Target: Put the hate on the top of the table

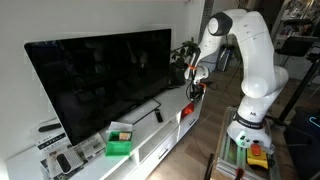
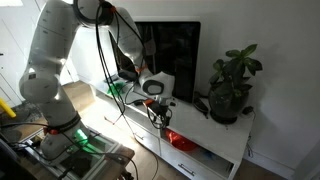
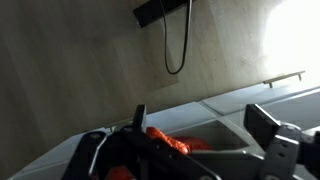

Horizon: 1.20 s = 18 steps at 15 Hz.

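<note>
One small, soft, bright red hat lies in an open recess in the front of the long, glossy white TV cabinet, below its top surface. The Robotiq gripper hangs just above it, pointing down. In the wrist view the fingers stand spread wide, with the hat low between them and not clamped. This pose suits a straight descent onto the hat. Judged status: pick not yet made; free top surface lies beside the potted green plant.

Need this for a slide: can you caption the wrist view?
Red hat framed by the gripper, in an open recess of the white cabinet.
</note>
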{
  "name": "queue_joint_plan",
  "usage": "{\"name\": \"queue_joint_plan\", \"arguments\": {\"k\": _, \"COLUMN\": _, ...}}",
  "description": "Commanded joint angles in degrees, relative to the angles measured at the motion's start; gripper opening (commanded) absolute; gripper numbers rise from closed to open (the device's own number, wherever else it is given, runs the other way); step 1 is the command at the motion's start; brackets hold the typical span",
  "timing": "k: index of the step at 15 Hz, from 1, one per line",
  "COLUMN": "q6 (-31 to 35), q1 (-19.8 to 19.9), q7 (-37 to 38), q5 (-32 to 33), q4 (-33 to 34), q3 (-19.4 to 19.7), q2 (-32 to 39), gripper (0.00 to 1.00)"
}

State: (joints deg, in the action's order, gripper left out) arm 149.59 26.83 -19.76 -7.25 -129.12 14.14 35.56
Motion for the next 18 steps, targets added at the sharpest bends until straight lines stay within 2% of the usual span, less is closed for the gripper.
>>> {"name": "queue_joint_plan", "arguments": {"k": 1, "q6": 2.9, "q1": 4.9, "q7": -2.3, "q5": 1.1, "q4": 5.6, "q3": -2.2, "q2": 8.8, "gripper": 1.00}}
{"name": "queue_joint_plan", "arguments": {"k": 5, "q6": 9.9, "q1": 13.2, "q7": -8.3, "q5": 1.8, "q4": 12.4, "q3": -7.0, "q2": 16.9, "gripper": 1.00}}
{"name": "queue_joint_plan", "arguments": {"k": 6, "q6": 7.6, "q1": 10.5, "q7": -4.5, "q5": 2.6, "q4": 7.8, "q3": -5.6, "q2": 12.4, "gripper": 1.00}}
{"name": "queue_joint_plan", "arguments": {"k": 8, "q6": 9.4, "q1": 13.3, "q7": -6.0, "q5": 3.1, "q4": 10.5, "q3": -6.9, "q2": 15.4, "gripper": 1.00}}
{"name": "queue_joint_plan", "arguments": {"k": 14, "q6": 9.3, "q1": 14.3, "q7": -6.9, "q5": 3.6, "q4": 12.9, "q3": -7.8, "q2": 17.6, "gripper": 1.00}}
{"name": "queue_joint_plan", "arguments": {"k": 18, "q6": 8.9, "q1": 17.3, "q7": -8.6, "q5": 4.4, "q4": 14.5, "q3": -10.0, "q2": 20.4, "gripper": 1.00}}
